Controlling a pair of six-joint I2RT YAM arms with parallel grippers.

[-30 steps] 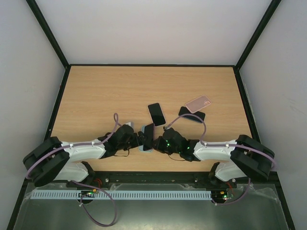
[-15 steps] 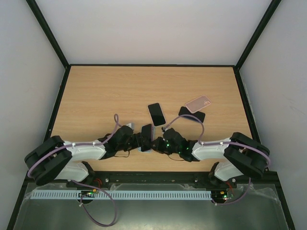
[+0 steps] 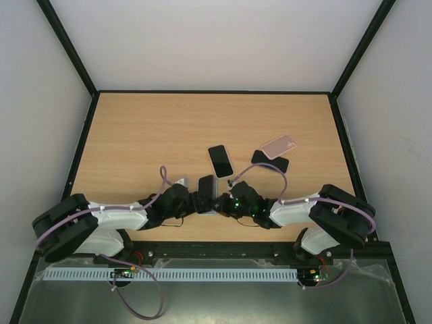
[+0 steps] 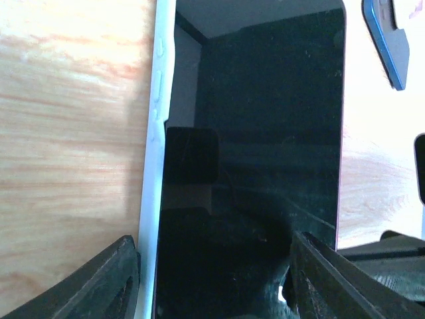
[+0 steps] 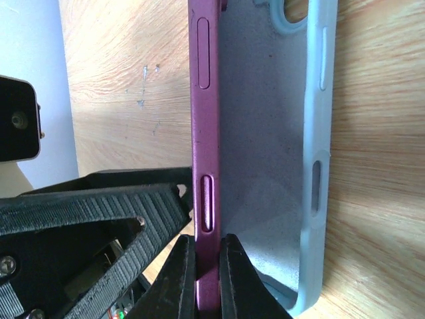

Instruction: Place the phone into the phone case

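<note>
The phone (image 5: pixel 204 133) has a magenta frame and a dark screen (image 4: pixel 265 133). It stands tilted on one long edge inside the light blue phone case (image 5: pixel 317 133), which lies open on the table near the front (image 3: pixel 206 210). My right gripper (image 5: pixel 207 266) is shut on the phone's raised edge. My left gripper (image 4: pixel 216 266) straddles both. One of its fingers (image 4: pixel 123 279) rests against the case's outer wall (image 4: pixel 158 133) and the other finger (image 4: pixel 319 272) against the phone's raised side. In the top view the two grippers (image 3: pixel 196 200) (image 3: pixel 217 200) meet around the phone (image 3: pixel 207 185).
A second black phone (image 3: pixel 220 160) lies just behind the grippers, its blue edge showing in the left wrist view (image 4: pixel 385 40). A pink case (image 3: pixel 279 146) rests on another dark phone (image 3: pixel 270 163) at the back right. Black rails (image 3: pixel 341 142) border the table.
My left gripper has moved in toward the phone and its jaws have narrowed around phone and case. The right arm has shifted slightly left, and the phone has tipped a little further over the case.
</note>
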